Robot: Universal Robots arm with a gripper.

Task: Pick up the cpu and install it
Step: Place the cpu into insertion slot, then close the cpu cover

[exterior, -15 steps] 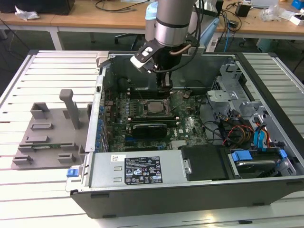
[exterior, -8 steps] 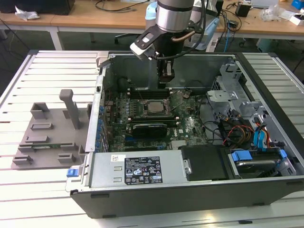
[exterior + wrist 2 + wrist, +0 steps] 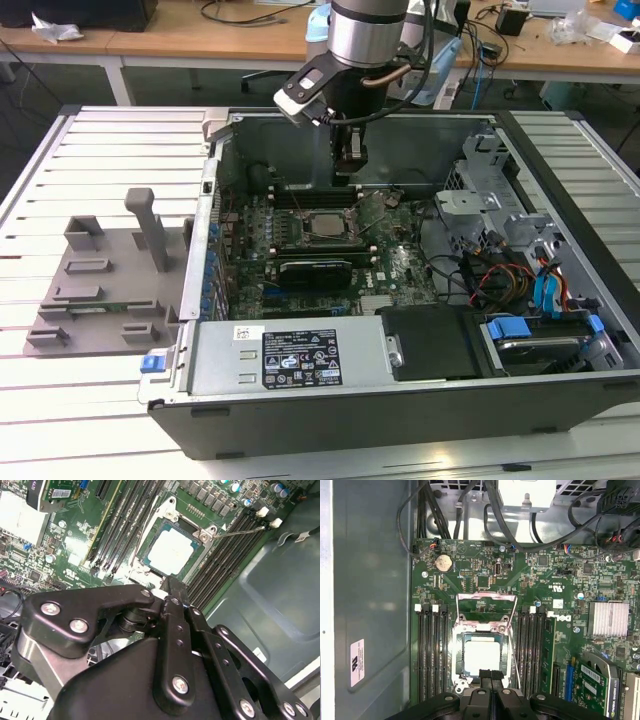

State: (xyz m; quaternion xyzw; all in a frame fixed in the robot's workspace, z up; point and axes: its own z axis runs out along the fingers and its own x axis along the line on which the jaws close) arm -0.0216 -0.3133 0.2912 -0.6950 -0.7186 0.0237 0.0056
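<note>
Over socket (image 3: 480,627); fingers (image 3: 484,677) closed together, empty; cpu (image 3: 482,657) seated; memory slots (image 3: 431,650) flanking.

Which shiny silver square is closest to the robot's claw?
The smooth, flat cpu, right beside the gripper. The other silver square, the ribbed heatsink, sits farther off across the board.

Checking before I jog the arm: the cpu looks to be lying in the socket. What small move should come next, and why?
Probably a short sideways move, toward the open frame and lever. In the first wrist view the cpu lies flat in the socket, the gripper sits shut at its edge holding nothing, and the retention frame stands open.
</note>
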